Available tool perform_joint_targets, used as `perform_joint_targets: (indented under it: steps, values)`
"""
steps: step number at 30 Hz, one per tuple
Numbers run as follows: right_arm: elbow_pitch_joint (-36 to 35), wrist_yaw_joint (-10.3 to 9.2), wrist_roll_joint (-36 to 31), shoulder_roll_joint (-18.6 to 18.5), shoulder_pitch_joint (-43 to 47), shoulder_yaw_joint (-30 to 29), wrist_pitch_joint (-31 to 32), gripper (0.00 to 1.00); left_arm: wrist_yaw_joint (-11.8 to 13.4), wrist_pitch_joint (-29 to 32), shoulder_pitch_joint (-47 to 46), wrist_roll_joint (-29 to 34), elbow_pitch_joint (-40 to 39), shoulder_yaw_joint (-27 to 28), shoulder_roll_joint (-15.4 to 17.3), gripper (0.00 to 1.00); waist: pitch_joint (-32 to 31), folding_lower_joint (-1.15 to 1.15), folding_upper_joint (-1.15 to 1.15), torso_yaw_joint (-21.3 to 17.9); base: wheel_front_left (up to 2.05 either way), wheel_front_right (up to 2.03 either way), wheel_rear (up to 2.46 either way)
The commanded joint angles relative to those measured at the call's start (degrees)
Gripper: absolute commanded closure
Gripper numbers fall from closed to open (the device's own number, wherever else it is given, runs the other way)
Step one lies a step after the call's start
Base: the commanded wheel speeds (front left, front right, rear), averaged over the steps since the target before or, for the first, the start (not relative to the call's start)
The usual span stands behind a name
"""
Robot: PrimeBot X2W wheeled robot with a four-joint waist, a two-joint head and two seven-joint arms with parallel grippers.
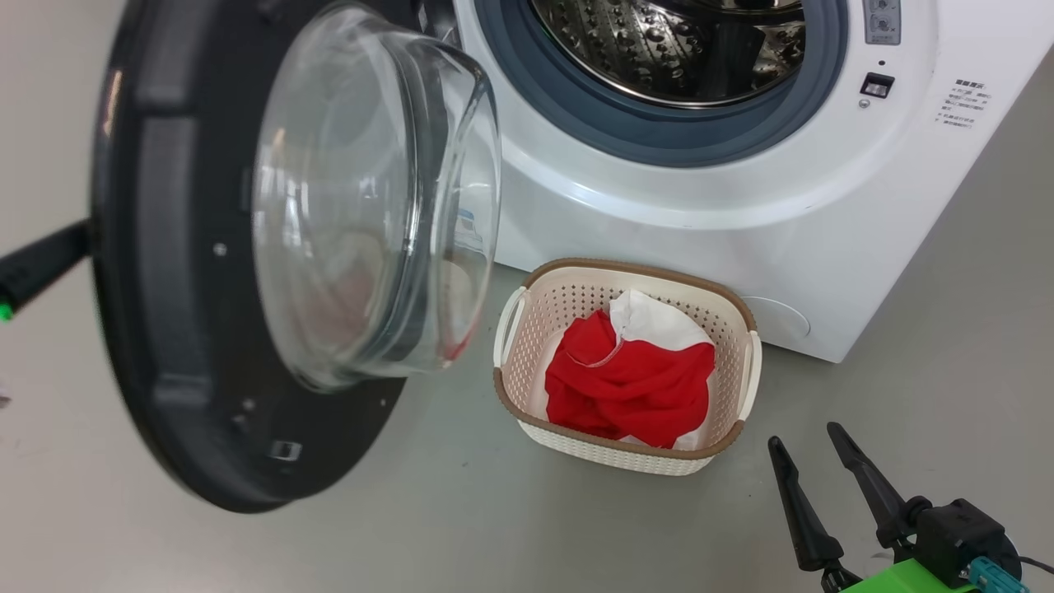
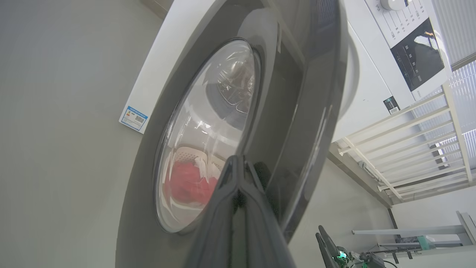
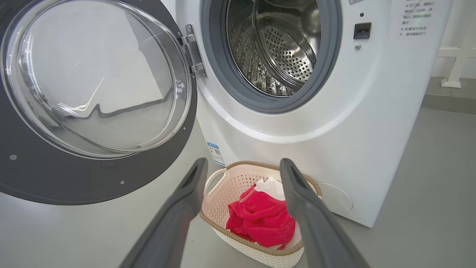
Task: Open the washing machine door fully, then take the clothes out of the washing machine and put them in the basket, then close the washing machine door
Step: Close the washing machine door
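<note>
Floor (image 1: 947,371) is smooth pale grey all round. Dead ahead of the right gripper (image 1: 804,434) stands the white washing machine (image 1: 659,214). Its steel drum (image 1: 675,49) has nothing in it that I can see, and there's a grey-blue seal (image 1: 659,140) round the mouth. The washing machine door (image 1: 165,329) hangs swung out, ahead and off to that gripper's left.

The basket (image 1: 609,457) sits on the floor at the foot of the machine, just past the right gripper's tips. The clothes (image 1: 634,387) are bundled inside it, red with a white bit on top. That gripper's fingers are spread wide apart with nothing in them, and its own camera frames the basket between them.

The left gripper (image 2: 237,159) has its fingers pressed together, tips right up against the door's glossy outer face beside the glass, gripping nothing. Its wrist view also catches the control panel (image 2: 416,56), a blue sticker (image 2: 134,118) and a white railing (image 2: 409,137) behind the machine.
</note>
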Motion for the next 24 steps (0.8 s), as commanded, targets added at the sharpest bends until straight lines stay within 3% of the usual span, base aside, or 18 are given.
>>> perform_joint_targets:
  steps: [1, 18, 24]
  values:
    - [-1.21, 0.00, -0.59, -0.32, -0.37, 1.12, -0.37, 0.00, -0.40, 0.88, 0.11, -1.19, -3.28, 0.49, 1.97, 1.00, -0.07, 0.00, 0.00, -0.19, 0.00, 0.00, 0.00]
    - [-1.02, 0.00, -0.53, -0.02, -0.61, 1.41, -0.37, 0.00, -0.40, -4.70, 1.66, -4.66, -17.39, -11.57, -1.90, 1.00, -0.42, 0.00, 0.00, -2.14, 0.00, 0.00, 0.00]
    - [-1.02, 0.00, -0.53, 0.12, -0.48, 1.53, -0.37, 0.00, -0.40, -7.28, 1.80, -4.88, -18.02, -14.47, -1.24, 1.00, -0.65, 0.00, 0.00, -2.74, 0.00, 0.00, 0.00]
